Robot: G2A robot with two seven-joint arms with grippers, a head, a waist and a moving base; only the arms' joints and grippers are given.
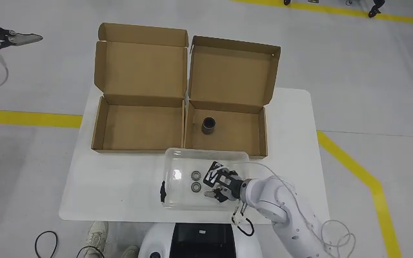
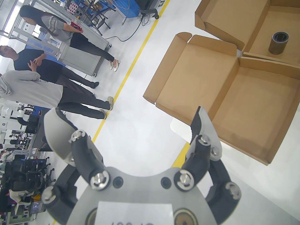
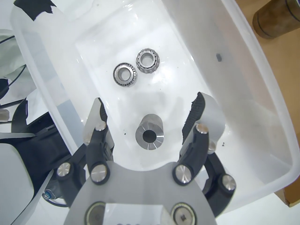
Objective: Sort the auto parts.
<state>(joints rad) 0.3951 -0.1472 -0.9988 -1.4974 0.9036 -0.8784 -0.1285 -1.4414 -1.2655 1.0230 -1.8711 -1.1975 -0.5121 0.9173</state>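
A clear plastic bin [image 1: 173, 157] [image 3: 255, 54] at the table's front holds two ring bearings [image 1: 196, 174] [image 1: 195, 187] [image 3: 148, 60] [image 3: 125, 74] and a shiny metal sleeve [image 3: 150, 132]. My right gripper [image 1: 219, 182] [image 3: 148, 107] hangs open inside the bin, its fingers on either side of the sleeve without touching it. A dark cylindrical bushing [image 1: 208, 125] [image 2: 279, 43] [image 3: 276, 17] stands in the right cardboard box [image 1: 251, 138] [image 2: 262, 8]. The left cardboard box [image 1: 139, 129] [image 2: 246, 108] is bare inside. My left gripper [image 2: 127, 118] is open and holds nothing, raised off the table's side.
Both boxes have their lids folded back toward the far edge of the white table [image 1: 290, 129]. A strip of black tape [image 1: 163, 191] [image 3: 35, 1] marks the bin's rim. Yellow floor lines [image 1: 39, 119] run beside the table.
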